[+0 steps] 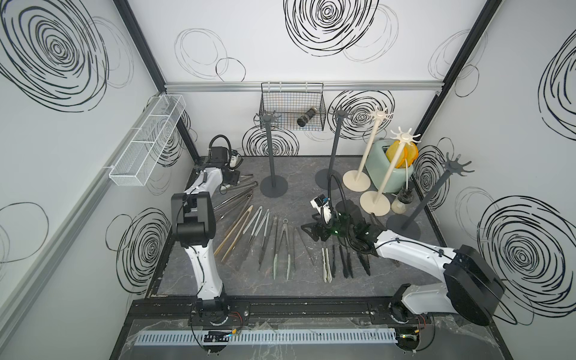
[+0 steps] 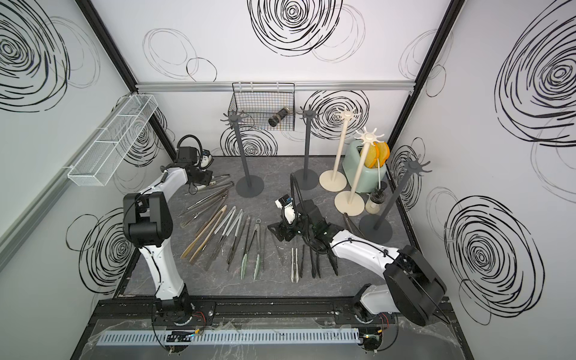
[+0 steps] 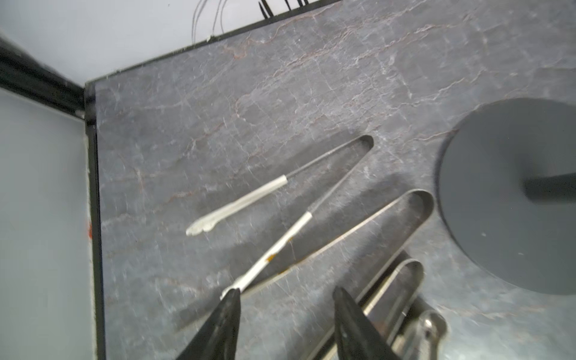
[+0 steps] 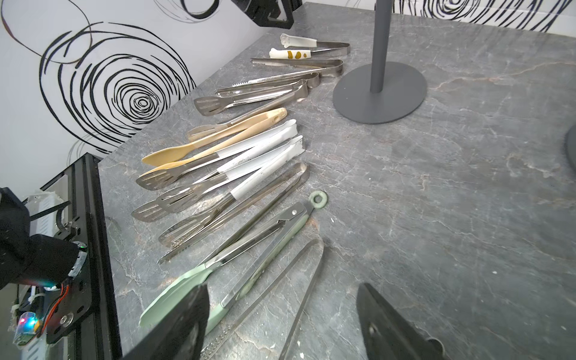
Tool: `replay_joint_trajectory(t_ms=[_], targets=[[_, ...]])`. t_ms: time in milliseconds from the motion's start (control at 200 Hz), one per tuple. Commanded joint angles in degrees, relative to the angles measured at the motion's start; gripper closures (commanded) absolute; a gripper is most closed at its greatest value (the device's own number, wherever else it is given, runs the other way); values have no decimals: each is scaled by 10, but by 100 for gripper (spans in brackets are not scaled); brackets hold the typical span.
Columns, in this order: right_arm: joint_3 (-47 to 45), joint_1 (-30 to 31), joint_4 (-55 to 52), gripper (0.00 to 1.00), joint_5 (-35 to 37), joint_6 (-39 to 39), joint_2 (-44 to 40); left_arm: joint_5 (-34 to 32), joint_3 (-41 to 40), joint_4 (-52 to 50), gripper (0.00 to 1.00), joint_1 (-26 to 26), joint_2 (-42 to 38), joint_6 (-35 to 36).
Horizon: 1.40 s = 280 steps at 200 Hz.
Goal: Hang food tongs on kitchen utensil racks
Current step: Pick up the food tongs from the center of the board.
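My left gripper sits low at the far left corner of the table. Its fingers are parted and grasp nothing, though they hover over the white-tipped tongs. The other tongs lie flat in a fanned row across the middle. My right gripper hovers over the row's right part, fingers spread wide and empty. The racks stand upright behind the row and at the right.

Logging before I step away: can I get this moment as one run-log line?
left gripper: open, fingers at white-tipped tongs | right gripper: open, empty, by green-tipped tongs | racks: hooks bare
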Motion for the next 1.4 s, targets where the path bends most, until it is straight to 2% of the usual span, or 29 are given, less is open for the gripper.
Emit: replay_joint_trajectory(t_ms=[0,125,500,816,1056,1256,1396], targets=[[17,1,-38,24,-4,-14,19,-42,51,-27,50,-12,36,60],[20,1,-46,25,-7,-19,34,-58,87,-42,50,-17,72,71],[8,1,-42,26,-15,-20,45,-90,122,-40,51,-28,123,87],[8,0,-44,28,-23,-21,54,-106,112,-41,51,-31,145,97],[10,-1,-45,29,-21,-23,66,-104,141,-46,52,-26,172,104],[17,-2,-51,31,-26,-25,83,-90,159,-52,56,-16,186,107],[23,-3,-56,32,-28,-27,91,-82,155,-61,69,-10,193,109]])
